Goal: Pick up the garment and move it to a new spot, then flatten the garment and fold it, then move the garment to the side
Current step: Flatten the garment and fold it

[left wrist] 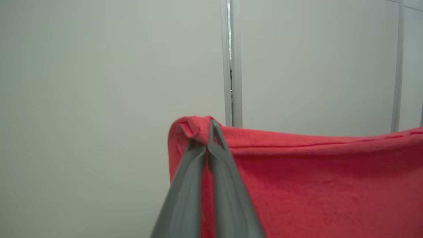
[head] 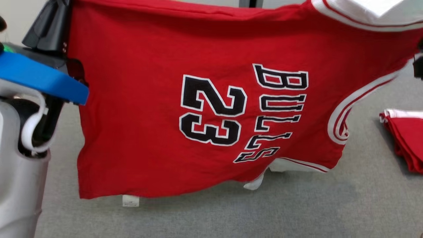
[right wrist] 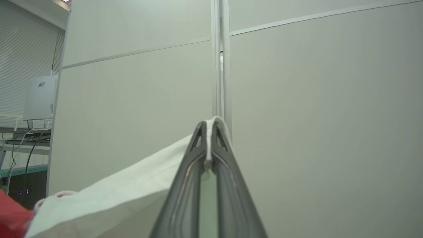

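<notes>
The garment (head: 205, 109) is a red sleeveless jersey with white trim and black "23" and "BULLS" lettering. It hangs stretched sideways in the air above the grey table (head: 231, 211), its lower edge near the surface. In the left wrist view my left gripper (left wrist: 208, 127) is shut on a bunched red hem corner of the garment (left wrist: 314, 178). My right gripper (right wrist: 209, 127) is shut on the garment's white trimmed edge (right wrist: 132, 185) in the right wrist view. My left arm's blue and white housing (head: 36, 79) shows at the head view's left.
A second red cloth with white trim (head: 404, 138) lies folded at the table's right edge. Pale partition walls (right wrist: 297, 115) stand behind. A desk with equipment and cables (right wrist: 29, 132) sits far left in the right wrist view.
</notes>
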Controlling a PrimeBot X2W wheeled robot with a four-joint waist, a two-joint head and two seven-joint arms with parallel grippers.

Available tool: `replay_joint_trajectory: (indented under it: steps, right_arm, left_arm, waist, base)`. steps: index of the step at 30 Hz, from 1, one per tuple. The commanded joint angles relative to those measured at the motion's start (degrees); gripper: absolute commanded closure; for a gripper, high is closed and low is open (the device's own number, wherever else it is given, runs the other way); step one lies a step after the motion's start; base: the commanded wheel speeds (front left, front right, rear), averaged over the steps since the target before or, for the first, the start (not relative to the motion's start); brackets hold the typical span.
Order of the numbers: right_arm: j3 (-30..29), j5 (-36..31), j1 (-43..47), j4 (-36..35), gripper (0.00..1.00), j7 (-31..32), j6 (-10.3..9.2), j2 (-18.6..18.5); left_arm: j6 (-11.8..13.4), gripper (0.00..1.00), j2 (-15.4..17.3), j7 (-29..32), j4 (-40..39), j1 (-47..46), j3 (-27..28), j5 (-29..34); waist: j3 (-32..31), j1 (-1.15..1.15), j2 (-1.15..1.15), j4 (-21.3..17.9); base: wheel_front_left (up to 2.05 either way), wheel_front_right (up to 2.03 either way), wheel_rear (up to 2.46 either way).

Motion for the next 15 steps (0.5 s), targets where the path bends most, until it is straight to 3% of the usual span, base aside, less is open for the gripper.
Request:
replay_joint_trajectory:
  steps: [1, 7, 15]
  right_arm:
    - [0.1, -0.2, -1.2, 0.4, 1.0, 0.3, 0.0, -0.2]
    - [1.1, -4.8, -13.9, 8.5, 1.0, -1.4, 0.0, 0.9]
    - [-3.1, -14.3, -35.2, 25.3, 1.0, -11.3, -0.01, 2.5]
  left_arm:
    - [-0.1, 1.0, 0.2, 0.2, 0.3, -0.7, 0.0, -0.2]
    - [0.6, 1.0, -0.1, -0.9, 5.5, -8.8, 1.1, 0.4]
    - [1.3, 1.0, -3.6, -12.4, 18.1, -26.9, 0.6, 5.3]
  waist:
    - [1.6, 0.0, 0.0, 0.8]
    - [11.0, 0.0, 0.0, -0.9]
    - [19.2, 0.0, 0.0, -2.6]
  base:
    - [0.0, 0.0, 0.0]
    - [0.0, 0.0, 0.0]
    - [0.0, 0.0, 0.0]
